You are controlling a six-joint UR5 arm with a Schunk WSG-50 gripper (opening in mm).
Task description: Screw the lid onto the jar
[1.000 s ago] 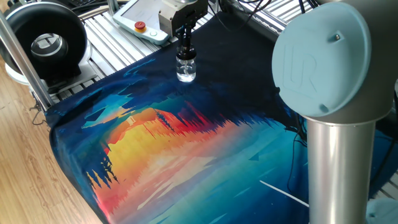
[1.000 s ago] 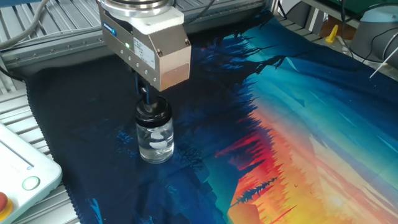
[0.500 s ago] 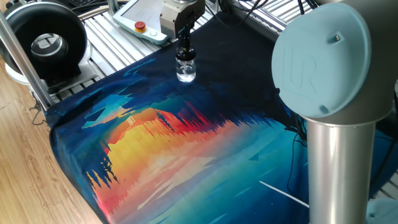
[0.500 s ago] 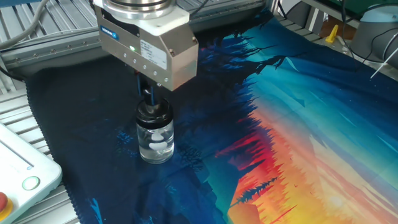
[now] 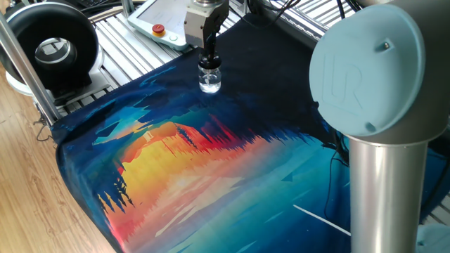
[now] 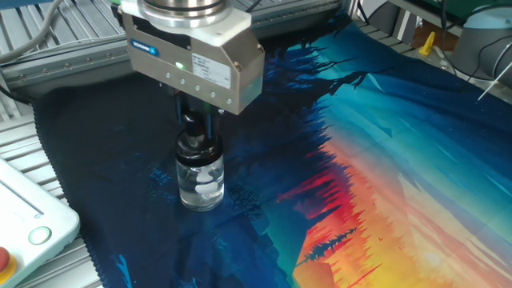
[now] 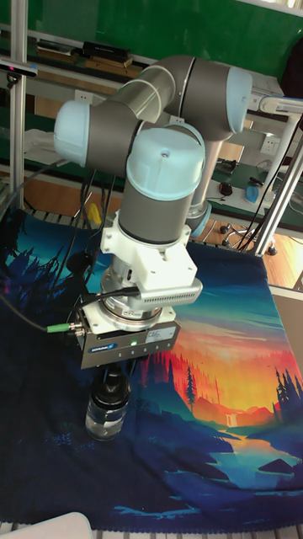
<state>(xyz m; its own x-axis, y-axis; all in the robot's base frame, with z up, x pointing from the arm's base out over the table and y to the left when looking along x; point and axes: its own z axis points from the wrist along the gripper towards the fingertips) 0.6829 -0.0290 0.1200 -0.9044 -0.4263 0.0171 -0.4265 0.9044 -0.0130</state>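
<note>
**Inspector A:** Start with what is obscured. The gripper (image 6: 200,126) hangs straight over the jar (image 6: 199,178), and its silver housing covers most of its fingers in all three views. Only short dark finger (image 6: 189,120) stubs show below the body.

**Inspector B:** Agreed. The lid (image 6: 198,146) is partly masked as well: I see a black cap at the jar's neck, with its top lost between the fingers. They appear closed against the lid, though the contact itself is hard to make out.

**Inspector A:** Whether the lid is threaded fully home cannot be told from these views.

**Inspector B:** Jar condition: small, squat, clear glass, standing upright, with something pale and whitish inside. It rests on the dark blue end of the printed cloth (image 6: 384,160), near the cloth's edge by the slatted metal table (image 5: 133,42).

**Inspector A:** The cloth is soft and slightly wrinkled, printed with a sunset of orange, red and teal. A white pendant with a red round button (image 5: 159,29) lies beyond the jar in one fixed view. A large black ring-shaped device (image 5: 53,49) stands to its left, cut off at the frame edge.

**Inspector B:** The arm's pale blue joint cap (image 5: 365,67) blocks the right of that view.
</note>
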